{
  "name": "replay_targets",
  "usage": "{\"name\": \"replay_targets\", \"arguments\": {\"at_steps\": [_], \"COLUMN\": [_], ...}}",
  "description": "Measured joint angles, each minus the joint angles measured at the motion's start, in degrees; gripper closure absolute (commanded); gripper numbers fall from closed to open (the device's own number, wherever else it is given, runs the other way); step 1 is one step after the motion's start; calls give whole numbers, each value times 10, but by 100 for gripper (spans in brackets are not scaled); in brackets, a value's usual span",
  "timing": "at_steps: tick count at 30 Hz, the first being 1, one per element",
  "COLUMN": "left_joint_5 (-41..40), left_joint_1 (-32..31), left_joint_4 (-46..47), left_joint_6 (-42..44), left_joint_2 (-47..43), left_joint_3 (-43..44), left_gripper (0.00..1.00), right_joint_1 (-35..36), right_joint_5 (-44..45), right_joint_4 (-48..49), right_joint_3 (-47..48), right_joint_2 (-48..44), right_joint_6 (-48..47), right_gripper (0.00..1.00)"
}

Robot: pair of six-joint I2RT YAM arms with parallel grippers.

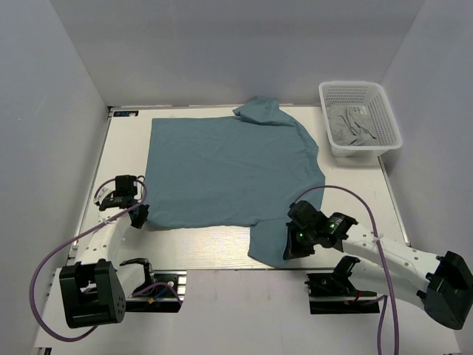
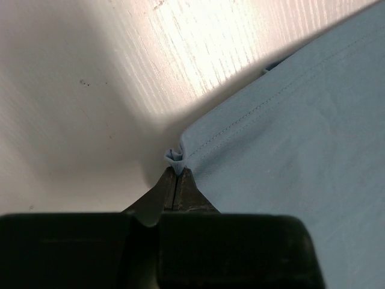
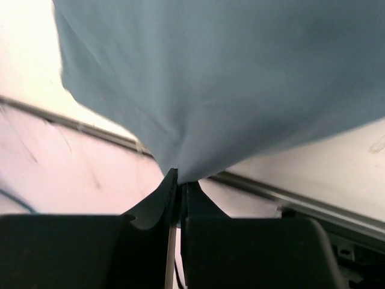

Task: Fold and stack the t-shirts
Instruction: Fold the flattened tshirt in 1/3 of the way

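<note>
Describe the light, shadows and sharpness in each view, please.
Top view: even light, sharp; shirt and basket are clear. Left wrist view: glare on the table, a dark shadow beside the shirt edge, the fingers nearly black. Right wrist view: the shirt looks soft and blurred, the table behind washed out.

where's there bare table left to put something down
Bare table lies right of the t-shirt, nearer than the basket. A strip runs along the near edge between the left gripper and the sleeve held by the right gripper. A narrower strip lies left of the t-shirt. The middle is covered; the basket fills the far right corner.
</note>
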Motion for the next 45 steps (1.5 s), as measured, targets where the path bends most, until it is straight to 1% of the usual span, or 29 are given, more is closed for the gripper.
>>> {"name": "replay_targets", "arguments": {"at_steps": [6, 12, 16, 20, 25, 31, 35, 40, 45], "left_joint_5": [6, 22, 31, 35, 37, 39, 42, 47, 46], "left_joint_1": [0, 0, 0, 0, 0, 0, 0, 0, 0], "left_joint_4": [3, 15, 22, 37, 59, 73, 84, 104, 122], "left_joint_6": [-1, -2, -6, -13, -23, -29, -29, -30, -29], "left_joint_2": [31, 63, 79, 89, 116, 179, 228, 282, 328], "left_joint_3": [24, 53, 84, 113, 139, 181, 219, 243, 271], "left_gripper": [100, 100, 100, 100, 100, 100, 100, 100, 100], "right_joint_1": [-9, -40, -65, -92, -134, -191, -222, -262, -292], "right_joint_5": [81, 195, 250, 282, 288, 286, 263, 221, 188], "right_joint_4": [24, 35, 44, 78, 126, 176, 210, 245, 254], "right_joint_3": [40, 102, 147, 183, 207, 238, 285, 330, 388], "right_joint_2": [23, 14, 19, 45, 100, 143, 200, 280, 355], "right_joint_6": [14, 24, 7, -30, -64, -100, -126, -156, -190], "right_gripper": [100, 100, 100, 100, 100, 100, 100, 100, 100]}}
